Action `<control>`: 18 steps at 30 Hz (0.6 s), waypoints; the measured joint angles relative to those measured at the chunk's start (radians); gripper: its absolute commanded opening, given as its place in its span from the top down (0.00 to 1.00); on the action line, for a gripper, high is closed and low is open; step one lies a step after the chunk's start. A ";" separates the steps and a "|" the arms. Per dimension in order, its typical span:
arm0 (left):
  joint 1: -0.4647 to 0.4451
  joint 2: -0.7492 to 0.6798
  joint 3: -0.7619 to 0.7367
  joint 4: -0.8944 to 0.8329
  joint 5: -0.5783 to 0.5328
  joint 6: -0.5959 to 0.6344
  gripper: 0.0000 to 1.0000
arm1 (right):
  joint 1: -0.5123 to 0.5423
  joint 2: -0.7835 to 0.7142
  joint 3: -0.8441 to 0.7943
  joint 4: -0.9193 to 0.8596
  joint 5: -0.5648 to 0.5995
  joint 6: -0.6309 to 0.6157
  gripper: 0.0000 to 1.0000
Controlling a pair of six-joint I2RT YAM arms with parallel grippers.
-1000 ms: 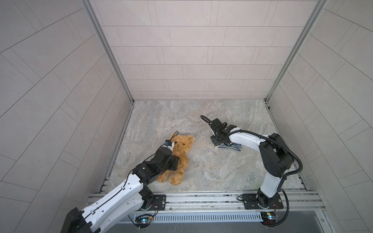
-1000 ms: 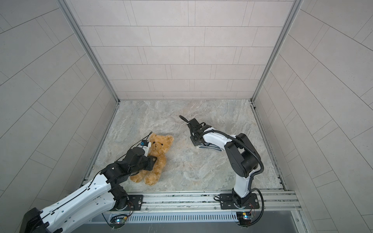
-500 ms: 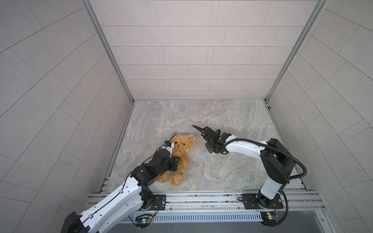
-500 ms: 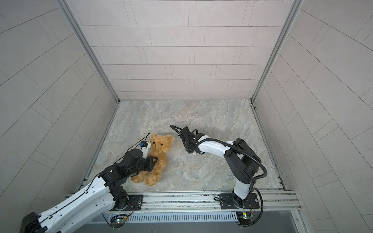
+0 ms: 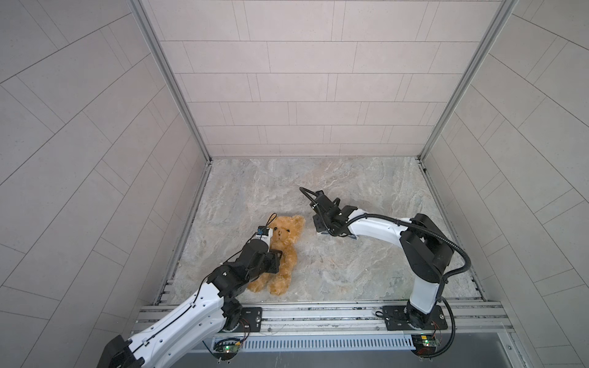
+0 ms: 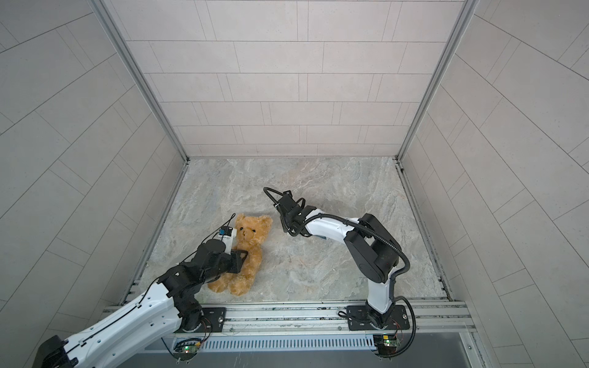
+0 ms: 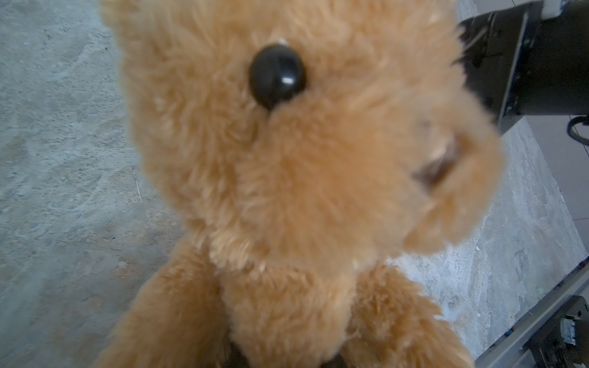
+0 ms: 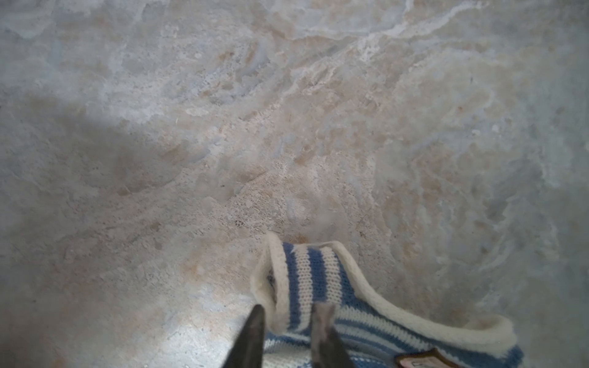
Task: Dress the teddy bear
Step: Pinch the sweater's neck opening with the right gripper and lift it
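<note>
Right wrist view: right fingers (image 8: 255, 334), shut a moment ago, now parted around the striped shirt (image 8: 318, 280) cuff, probably regripping; left fingers (image 5: 274, 262) clamp the teddy bear (image 5: 288, 232).

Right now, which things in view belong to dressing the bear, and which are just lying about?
Job: bear; striped shirt; left fingers on the bear; right fingers at the shirt.
Not the job: tabletop; front rail; tiled walls. These are fixtures, not loose items.
</note>
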 measured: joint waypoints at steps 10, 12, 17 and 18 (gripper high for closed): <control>0.000 0.009 0.002 -0.002 0.010 0.001 0.77 | -0.013 -0.193 -0.125 -0.178 -0.002 -0.040 0.43; 0.000 0.019 0.008 -0.008 0.013 0.003 0.77 | -0.026 -0.215 -0.166 -0.192 -0.001 -0.042 0.40; 0.000 0.038 0.034 -0.020 0.015 0.013 0.78 | -0.061 -0.230 -0.257 -0.202 0.014 -0.043 0.37; 0.000 0.038 0.037 -0.019 0.016 0.014 0.78 | -0.065 -0.230 -0.268 -0.202 0.019 -0.043 0.36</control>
